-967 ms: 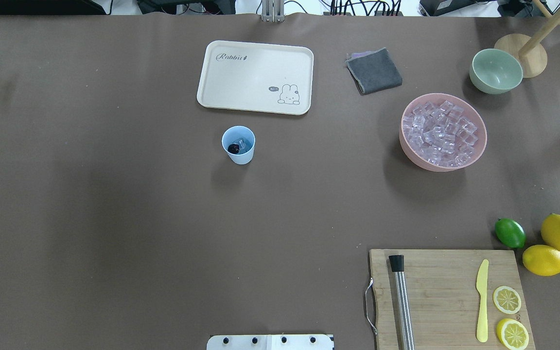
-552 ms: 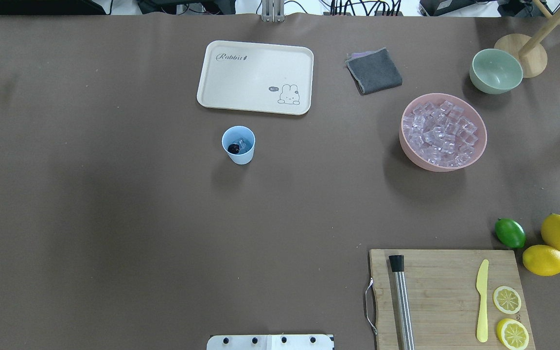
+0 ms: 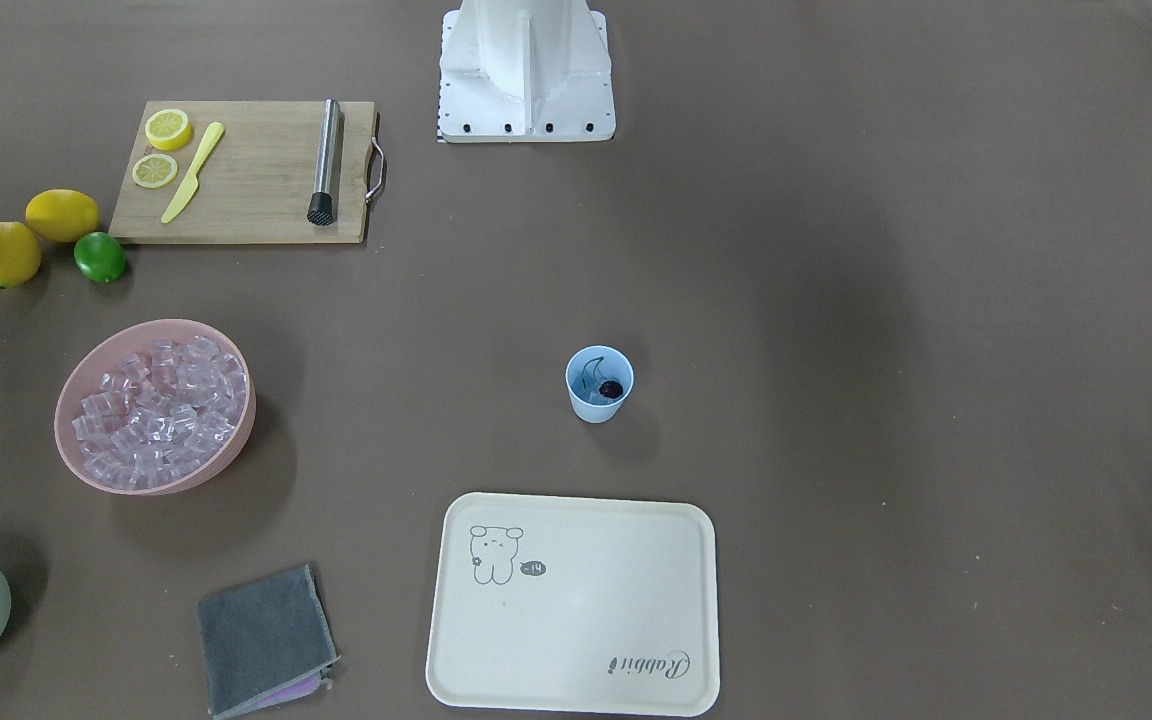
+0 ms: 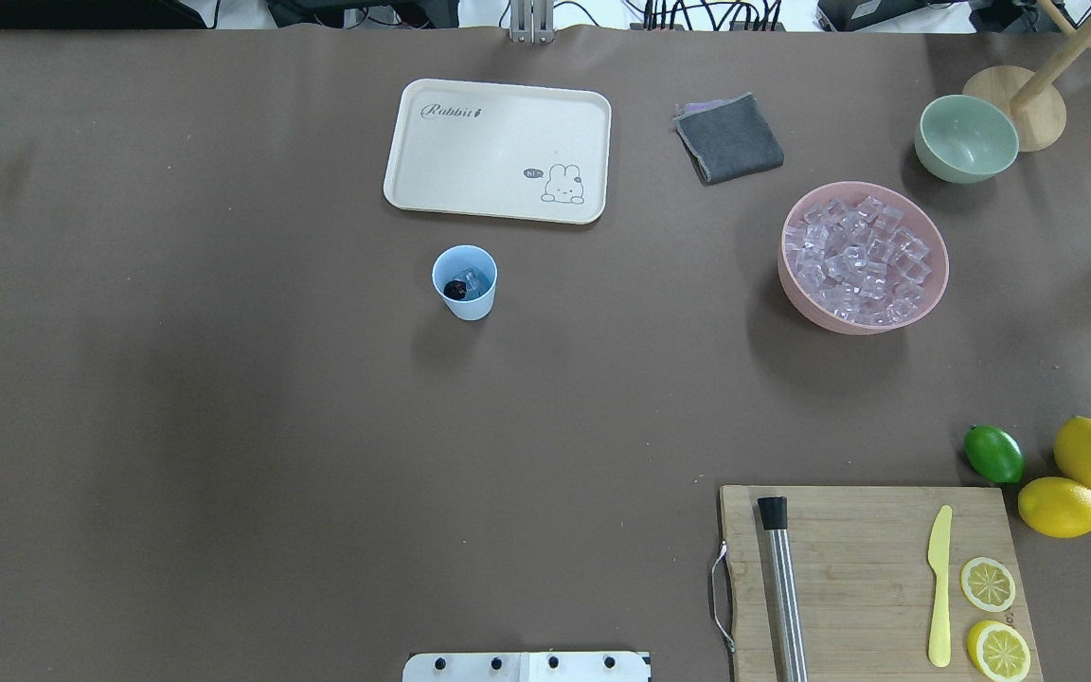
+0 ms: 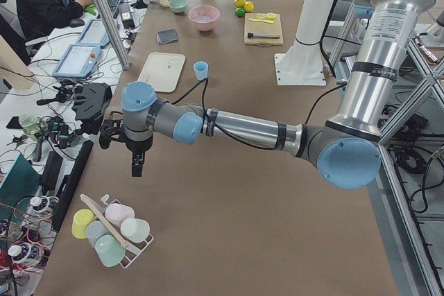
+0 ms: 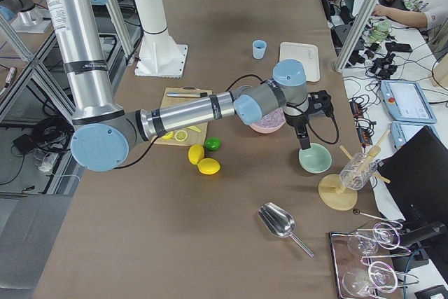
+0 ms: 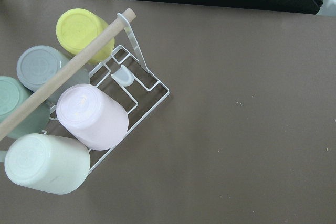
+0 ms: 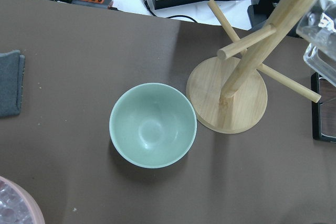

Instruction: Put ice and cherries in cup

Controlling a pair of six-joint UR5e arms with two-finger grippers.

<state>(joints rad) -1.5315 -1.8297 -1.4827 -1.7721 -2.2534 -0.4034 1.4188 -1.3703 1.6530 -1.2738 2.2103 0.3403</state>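
The light-blue cup (image 4: 465,282) stands upright mid-table, just in front of the cream tray; it also shows in the front view (image 3: 598,383). Inside it lie a dark cherry (image 4: 456,289) with its stem and a clear ice cube (image 4: 473,279). More ice (image 4: 858,256) fills the pink bowl (image 4: 787,284) at the right. My left gripper (image 5: 137,164) hangs over the table's far left end near a rack of cups; I cannot tell whether it is open. My right gripper (image 6: 304,141) hangs over the pale green bowl (image 8: 153,125); I cannot tell its state either.
A cream tray (image 4: 498,150) and a grey cloth (image 4: 728,138) lie at the back. A cutting board (image 4: 872,578) holds a muddler, a yellow knife and lemon slices. A lime (image 4: 993,454) and two lemons sit beside it. A wooden stand (image 8: 228,95) is by the green bowl.
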